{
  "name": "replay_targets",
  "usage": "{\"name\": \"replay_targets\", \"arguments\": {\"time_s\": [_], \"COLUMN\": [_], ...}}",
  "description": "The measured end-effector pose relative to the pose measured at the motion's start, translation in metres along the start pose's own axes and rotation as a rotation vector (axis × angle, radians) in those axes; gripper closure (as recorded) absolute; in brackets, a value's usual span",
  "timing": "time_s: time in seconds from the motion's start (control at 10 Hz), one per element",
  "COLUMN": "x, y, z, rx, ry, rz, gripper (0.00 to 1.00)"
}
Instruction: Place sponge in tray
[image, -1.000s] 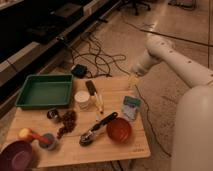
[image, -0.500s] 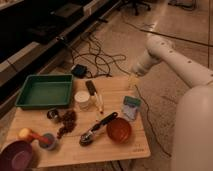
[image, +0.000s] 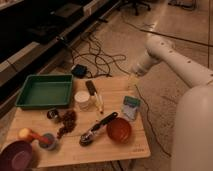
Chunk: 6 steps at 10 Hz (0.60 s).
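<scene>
**Camera view: sponge lies on the table, open gripper hangs beside it**

The gripper (image: 133, 81) hangs over the far right edge of the table (image: 115, 150). Its jaws are spread and hold nothing. The arm (image: 170, 55) reaches in from the right.

The sponge (image: 131, 102) lies right of the table's middle, resting on a pale cloth (image: 130, 115). It sits just on the near side of the gripper and does not touch it.

The tray (image: 44, 106) sits at the far left corner of the table, well apart from the sponge. A white cup (image: 82, 100) and a dark bar (image: 91, 88) stand between the two.

A red bowl (image: 119, 130) sits just on the near side of the cloth, with a dark ladle (image: 97, 130) lying at its left. A purple bowl (image: 17, 156) is at the near left corner.
</scene>
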Motion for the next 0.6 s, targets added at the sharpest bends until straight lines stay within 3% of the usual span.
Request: {"name": "replay_targets", "arguments": {"time_s": [0.6], "x": [-0.0003], "y": [0.0006], "z": [0.0003], "rx": [0.007], "ry": [0.000], "rz": [0.003], "gripper": [0.20]}}
